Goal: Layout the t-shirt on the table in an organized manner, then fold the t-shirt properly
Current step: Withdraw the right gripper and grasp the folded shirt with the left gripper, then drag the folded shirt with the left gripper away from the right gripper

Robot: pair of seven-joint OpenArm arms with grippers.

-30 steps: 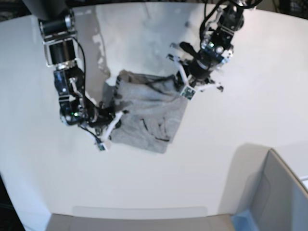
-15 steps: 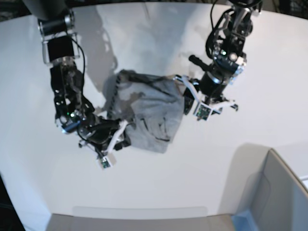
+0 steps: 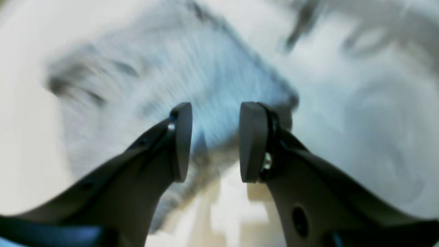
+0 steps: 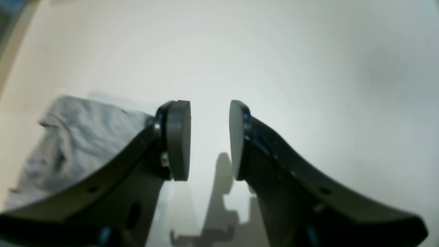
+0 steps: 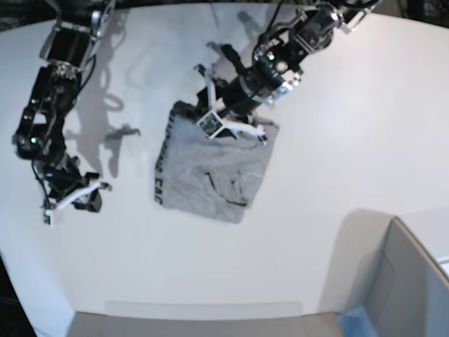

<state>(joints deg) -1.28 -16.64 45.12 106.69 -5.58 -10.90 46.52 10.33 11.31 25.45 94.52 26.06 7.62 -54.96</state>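
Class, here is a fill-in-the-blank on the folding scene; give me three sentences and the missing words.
1. The t-shirt lies folded on the white ____.
2. The left gripper hovers over the shirt's ____ edge in the base view.
3. The right gripper has its jaws ____, nothing between them.

Missing words: table; top; open

In the base view the t-shirt (image 5: 210, 172) is laid near the middle of the desk (image 5: 337, 126). The left gripper (image 5: 228, 119) is placed over its 12 o'clock edge, the right gripper (image 5: 70, 200) well apart at 9 o'clock, a bin (image 5: 407, 288) at 4 o'clock
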